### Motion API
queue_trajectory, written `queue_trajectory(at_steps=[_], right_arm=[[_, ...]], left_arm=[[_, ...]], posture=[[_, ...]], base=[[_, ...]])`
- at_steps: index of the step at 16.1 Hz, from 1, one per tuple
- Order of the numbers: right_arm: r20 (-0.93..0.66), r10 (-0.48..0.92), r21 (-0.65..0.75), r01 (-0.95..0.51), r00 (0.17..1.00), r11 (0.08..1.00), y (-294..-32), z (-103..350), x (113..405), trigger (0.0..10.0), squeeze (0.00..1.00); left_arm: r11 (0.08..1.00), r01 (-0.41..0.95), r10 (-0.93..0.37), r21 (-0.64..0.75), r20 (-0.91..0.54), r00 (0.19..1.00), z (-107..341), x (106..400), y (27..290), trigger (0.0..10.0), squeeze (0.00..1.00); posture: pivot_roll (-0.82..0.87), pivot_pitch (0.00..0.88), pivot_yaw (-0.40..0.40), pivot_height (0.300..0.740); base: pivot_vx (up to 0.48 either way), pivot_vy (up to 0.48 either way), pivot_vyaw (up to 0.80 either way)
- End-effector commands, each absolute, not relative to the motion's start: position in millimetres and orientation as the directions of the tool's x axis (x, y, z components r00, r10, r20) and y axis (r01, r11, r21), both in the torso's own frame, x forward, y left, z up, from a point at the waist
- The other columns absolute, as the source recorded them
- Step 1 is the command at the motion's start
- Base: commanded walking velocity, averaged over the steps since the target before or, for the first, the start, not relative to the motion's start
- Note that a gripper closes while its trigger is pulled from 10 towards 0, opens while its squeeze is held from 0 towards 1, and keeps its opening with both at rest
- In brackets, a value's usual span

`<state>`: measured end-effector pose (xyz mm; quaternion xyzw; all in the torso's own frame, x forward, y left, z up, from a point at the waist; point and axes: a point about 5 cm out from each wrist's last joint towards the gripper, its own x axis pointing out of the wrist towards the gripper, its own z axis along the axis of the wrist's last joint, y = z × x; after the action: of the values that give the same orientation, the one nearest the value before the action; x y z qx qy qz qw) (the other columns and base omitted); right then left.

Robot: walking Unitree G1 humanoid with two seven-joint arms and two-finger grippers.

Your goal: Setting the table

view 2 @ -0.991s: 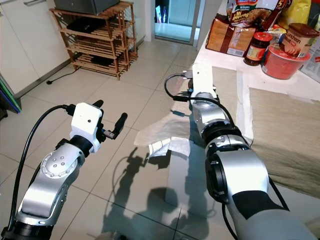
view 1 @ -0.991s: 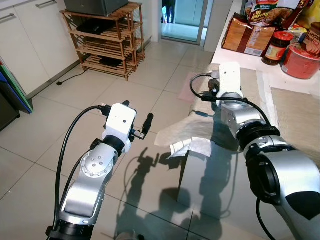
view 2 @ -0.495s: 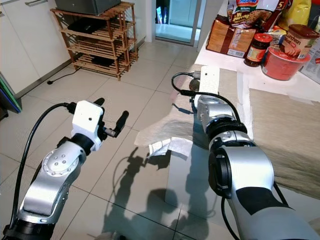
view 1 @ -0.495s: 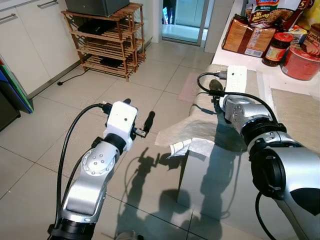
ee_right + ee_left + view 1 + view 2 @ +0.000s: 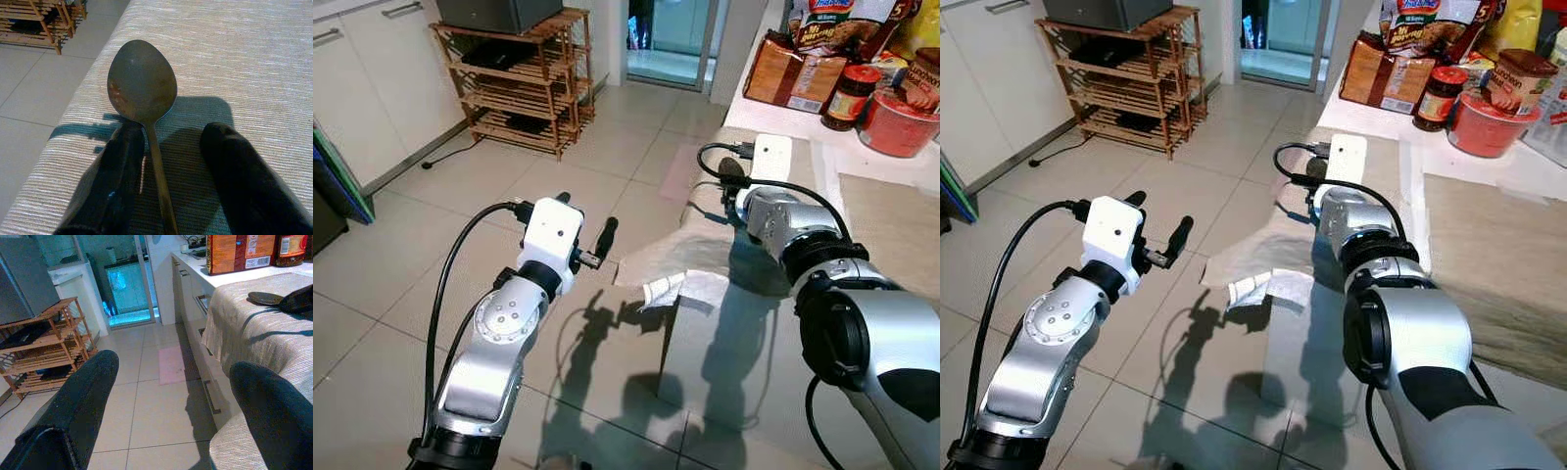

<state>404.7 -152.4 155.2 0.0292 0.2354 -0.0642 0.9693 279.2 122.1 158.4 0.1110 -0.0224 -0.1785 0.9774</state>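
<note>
Your right hand (image 5: pixel 168 171) is down on the cloth-covered counter (image 5: pixel 254 58) with its two fingers apart, and the one spoon (image 5: pixel 142 83) lies flat on the cloth near the edge, handle running between them right against one finger. Your left hand (image 5: pixel 171 396) is out over the floor beside the counter, fingers spread wide and gripping nothing. At the back of the counter you've got one red bowl (image 5: pixel 899 120), one red-lidded jar (image 5: pixel 847 95) and one brown bread bag (image 5: pixel 793 70).
</note>
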Motion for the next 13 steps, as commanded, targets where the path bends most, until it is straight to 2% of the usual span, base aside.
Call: queue_trajectory(at_steps=[1,13], right_arm=[[-0.588,-0.082,0.038,0.129,0.805,0.991,-146.6,120.9,389.9,0.0,0.0],[-0.604,-0.073,0.026,0.111,0.794,0.994,-143.4,112.6,385.8,0.0,0.0]], left_arm=[[0.908,0.353,-0.366,0.225,0.016,0.93,164.1,280.5,119.6,10.0,0.0],[0.906,0.365,-0.374,0.215,0.005,0.927,163.1,279.3,118.4,10.0,0.0]], posture=[[0.11,0.0,-0.009,0.74],[0.1,0.0,0.001,0.74]], base=[[0.0,0.0,0.0],[0.0,0.0,0.0]])
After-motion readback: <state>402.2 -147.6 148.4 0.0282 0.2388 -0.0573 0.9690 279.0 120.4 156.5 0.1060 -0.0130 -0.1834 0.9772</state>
